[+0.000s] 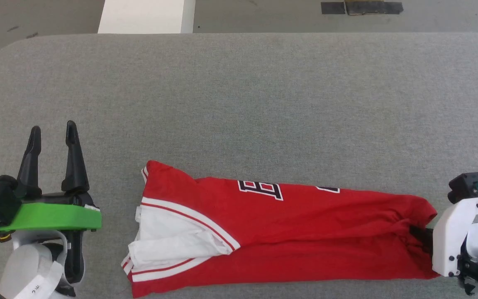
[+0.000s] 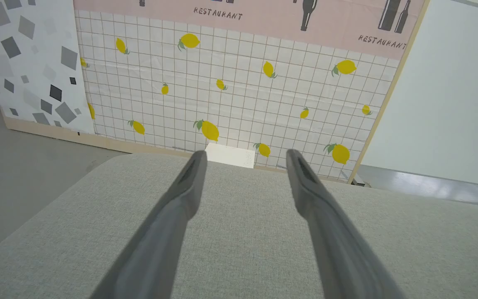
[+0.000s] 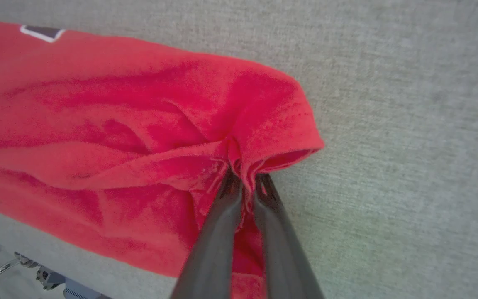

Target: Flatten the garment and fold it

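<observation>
Right gripper [image 3: 245,179]: I see the two dark tapered fingers pinched together on a bunched fold at the right end of the garment [image 3: 118,124]. The soft red knit puckers into radiating creases at the clamp. Just right of the tips the hem curls into a small open loop.

Head view: that same end of the garment [image 1: 305,236] is gathered against the white wrist bracket [image 1: 454,236], near right. The garment lies as a long, narrow red band running left to right along the near side of the table [image 1: 239,104]. It looks doubled lengthwise. The white inside shows through the neck opening at the left end, edged with red-and-white striped trim. Blocky black print with a white outline [image 1: 262,189] shows partly along the far edge.

Left gripper [image 1: 52,129]: fingers spread apart, nothing between them, on a green mount left of the garment and clear of the cloth. Its wrist view shows the left gripper [image 2: 245,155] above bare cover.

The table cover is grey woven fabric, matte, with a rounded far-left corner. Beyond it stands a lemon-print tiled panel [image 2: 243,95].
</observation>
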